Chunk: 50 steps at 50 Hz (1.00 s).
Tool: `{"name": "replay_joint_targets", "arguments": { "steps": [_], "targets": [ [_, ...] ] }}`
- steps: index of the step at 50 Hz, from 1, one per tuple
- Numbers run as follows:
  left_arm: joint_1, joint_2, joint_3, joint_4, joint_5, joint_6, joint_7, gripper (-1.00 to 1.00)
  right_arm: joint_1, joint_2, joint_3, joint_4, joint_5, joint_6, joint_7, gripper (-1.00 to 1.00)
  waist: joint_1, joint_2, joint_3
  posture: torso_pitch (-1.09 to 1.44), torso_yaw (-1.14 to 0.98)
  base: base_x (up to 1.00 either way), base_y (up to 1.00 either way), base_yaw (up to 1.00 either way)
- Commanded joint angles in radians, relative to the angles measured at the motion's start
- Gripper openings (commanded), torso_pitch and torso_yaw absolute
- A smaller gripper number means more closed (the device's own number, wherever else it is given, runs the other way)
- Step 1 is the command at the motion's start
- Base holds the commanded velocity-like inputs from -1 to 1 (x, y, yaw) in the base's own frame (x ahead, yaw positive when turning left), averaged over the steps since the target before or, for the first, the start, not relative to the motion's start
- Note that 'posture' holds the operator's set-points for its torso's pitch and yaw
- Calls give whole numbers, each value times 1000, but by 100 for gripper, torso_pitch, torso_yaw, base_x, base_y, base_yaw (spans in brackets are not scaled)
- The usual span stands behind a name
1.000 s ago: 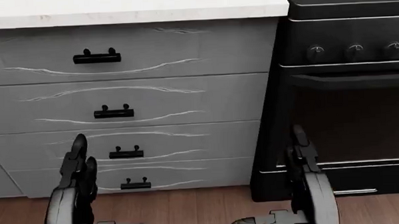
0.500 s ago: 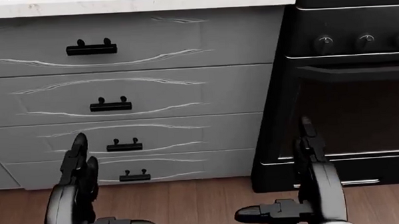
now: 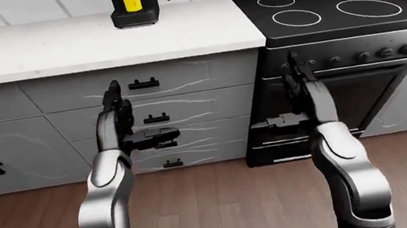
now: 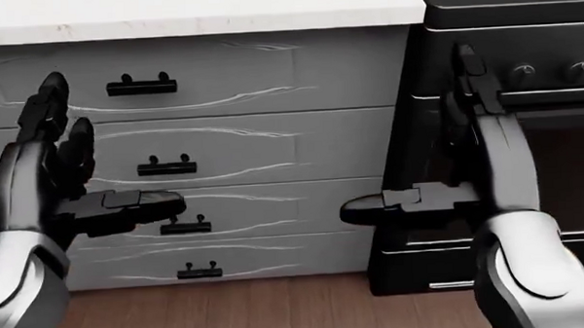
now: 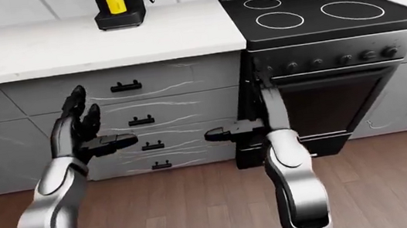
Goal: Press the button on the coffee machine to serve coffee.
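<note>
- Both arms have risen since half a second ago: in the head view the hands sat low by the floor then, and now stand up against the drawer fronts, while the countertop edge sits a touch lower in that view, so the camera has shifted slightly as well.
- Left hand (image 4: 63, 179) is held upright at the head view's left, fingers apart and pointing up, thumb jutting toward the middle, closed on nothing.
- Gray drawers (image 4: 223, 144) with black handles fill the space between the two hands in that view.
- Coffee machine (image 3: 133, 3), a black body with a yellow mug in it, stands on the white countertop (image 3: 63, 46) at the top of the left-eye view, near the tiled wall; its button cannot be made out from here.
- Right hand (image 4: 466, 129) is raised before the black stove (image 3: 331, 10), fingers spread and thumb pointing inward, also holding nothing.
- Relation that matters: the machine lies up and away from both hands, roughly between them and a little toward the left one, so the left hand looks the nearer. It also appears well apart from either, across the counter's depth, so I judge the robot must step closer or lean before any finger can reach the button.
</note>
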Motion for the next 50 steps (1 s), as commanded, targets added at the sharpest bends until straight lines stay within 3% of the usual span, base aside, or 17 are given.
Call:
{"name": "replay_joint_targets", "arguments": {
  "steps": [1,15,31,47,48,50],
  "targets": [
    [-44,17,8,-13,-19,-13,12,100,-33,-4,-3,-38,15,27,14,100,-1,3,-17,0,0,0,0,0],
    [-265,116,52,-25,-132,182,90,100,-287,-87,-72,-48,97,270,-40,100,1,6,-8,0,0,0,0,0],
    [-485,219,60,28,-174,312,111,100,-591,-219,-98,46,141,432,-65,100,1,8,2,0,0,0,0,0],
    [-568,263,67,52,-201,344,115,100,-706,-281,-104,96,169,480,-65,100,1,7,14,0,0,1,0,0],
    [-571,266,69,50,-204,349,117,100,-699,-283,-99,92,166,477,-63,100,-1,11,-11,0,0,7,0,0],
    [-556,266,74,38,-210,349,120,100,-685,-284,-99,85,164,475,-59,100,-2,13,-5,0,0,8,0,0]
  ]
}}
